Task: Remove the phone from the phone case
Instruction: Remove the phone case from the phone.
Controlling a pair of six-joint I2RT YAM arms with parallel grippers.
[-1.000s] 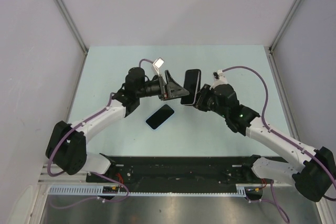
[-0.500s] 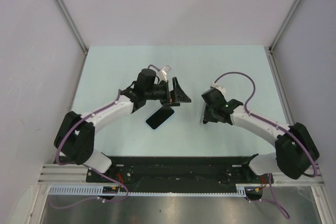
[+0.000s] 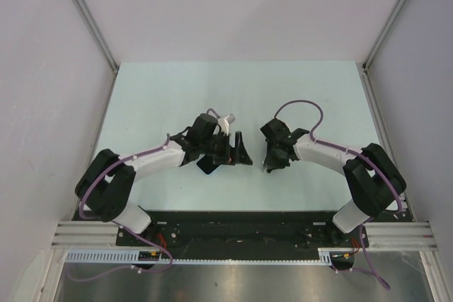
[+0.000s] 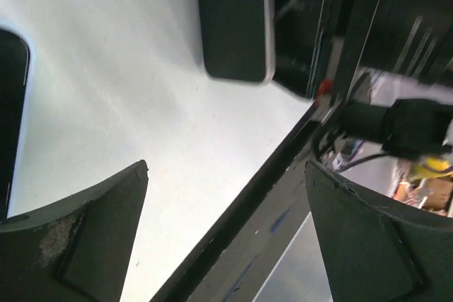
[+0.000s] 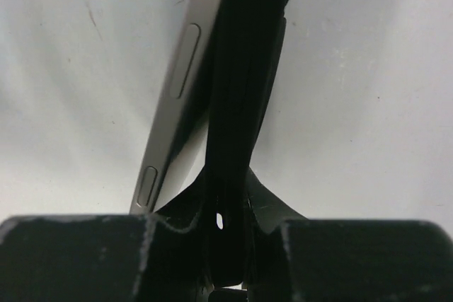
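Observation:
My right gripper (image 3: 271, 160) is low over the table, shut on the black phone case (image 5: 244, 68), which stands edge-on between its jaws (image 5: 233, 224). The phone (image 5: 177, 104), with a silver side and two side buttons, leans out of the case to the left, apart from it at the near end. From the left wrist view it is a dark slab with a silver edge (image 4: 233, 19). My left gripper (image 3: 237, 153) is open and empty (image 4: 226, 167), just left of the right gripper and apart from the case.
A second dark flat slab with a blue rim (image 3: 207, 165) lies on the pale table, partly under my left gripper; its edge shows in the left wrist view (image 4: 10, 118). The black base rail (image 3: 241, 221) runs along the near edge.
Both arms came lower and nearer the front, the right one down to the table. The right gripper carried the case and phone down with it. The left gripper now sits over the blue-rimmed slab.

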